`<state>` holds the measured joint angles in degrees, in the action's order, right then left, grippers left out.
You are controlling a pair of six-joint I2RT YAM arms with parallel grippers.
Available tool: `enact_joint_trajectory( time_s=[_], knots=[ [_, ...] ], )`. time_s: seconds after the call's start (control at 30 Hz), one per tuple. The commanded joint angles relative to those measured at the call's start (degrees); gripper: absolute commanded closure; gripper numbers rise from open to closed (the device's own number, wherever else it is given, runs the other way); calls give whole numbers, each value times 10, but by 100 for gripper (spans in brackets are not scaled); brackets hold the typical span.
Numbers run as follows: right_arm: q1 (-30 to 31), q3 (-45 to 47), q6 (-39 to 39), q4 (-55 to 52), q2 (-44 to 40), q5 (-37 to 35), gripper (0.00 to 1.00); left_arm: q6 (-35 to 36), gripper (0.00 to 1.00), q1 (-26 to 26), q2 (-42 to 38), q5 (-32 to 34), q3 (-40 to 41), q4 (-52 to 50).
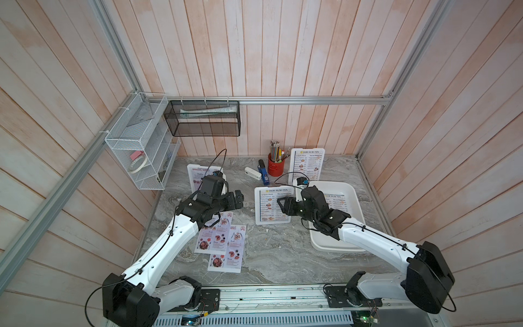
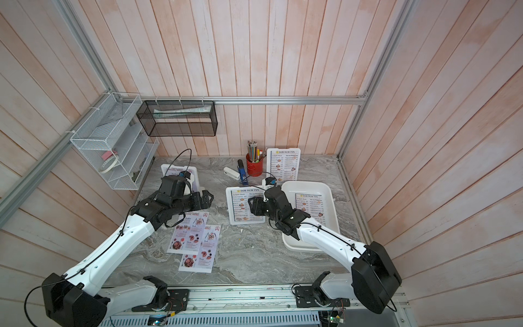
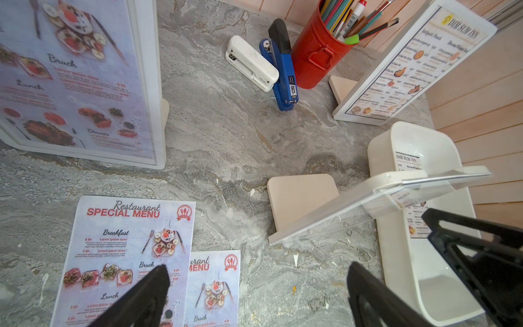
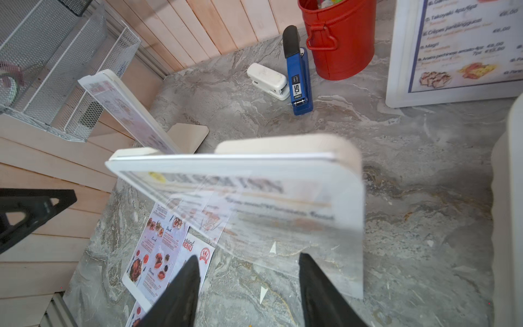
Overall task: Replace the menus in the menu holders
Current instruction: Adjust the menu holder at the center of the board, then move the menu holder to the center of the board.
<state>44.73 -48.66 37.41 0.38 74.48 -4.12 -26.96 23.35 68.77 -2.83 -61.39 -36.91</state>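
Note:
Three white menu holders stand on the marble table. The back-left one (image 1: 205, 177) shows a red Special Menu. The back-right one (image 1: 307, 167) and the middle one (image 1: 271, 208) show blue Dim Sum Inn menus. Two loose Special Menu sheets (image 1: 216, 237) (image 1: 229, 254) lie flat in front of my left arm. Another Dim Sum Inn sheet (image 1: 336, 202) lies in the white tray (image 1: 351, 215). My left gripper (image 1: 239, 199) (image 3: 258, 267) hangs open over bare table, left of the middle holder. My right gripper (image 1: 283, 208) (image 4: 249, 256) is open at that holder's right edge, nothing between its fingers; the holder (image 4: 254, 181) looks blurred.
A red cup of pencils (image 1: 275, 167), a white stapler (image 1: 252, 173) and a blue stapler (image 1: 263, 172) sit at the back centre. A white wire rack (image 1: 141, 147) and a black mesh basket (image 1: 202, 119) hang on the walls at the left.

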Motion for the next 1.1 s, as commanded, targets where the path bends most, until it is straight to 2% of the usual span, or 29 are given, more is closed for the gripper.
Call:
enact_joint_trajectory(
  time_s=[0.0, 0.17, 0.33, 0.57, 0.9, 1.07],
  knots=[
    [70, 15, 58, -8, -2, -133, 39, 11, 0, -2, -9, -10, 3, 1],
    [122, -7, 114, 1, 75, -228, 35, 9, 0, -2, -13, -14, 6, 3],
    [126, -57, 118, -12, 161, -252, 35, 9, 0, -3, -27, -6, 12, -11],
    [114, -66, 116, 26, 215, -262, 35, 11, 0, -2, -31, 3, 13, -18],
    [58, -90, 82, 89, 284, -231, 37, 13, 0, -2, -5, 5, -4, -16],
    [43, -132, 61, 89, 333, -219, 37, 14, 0, -2, 3, 8, -5, -16]
  ],
)
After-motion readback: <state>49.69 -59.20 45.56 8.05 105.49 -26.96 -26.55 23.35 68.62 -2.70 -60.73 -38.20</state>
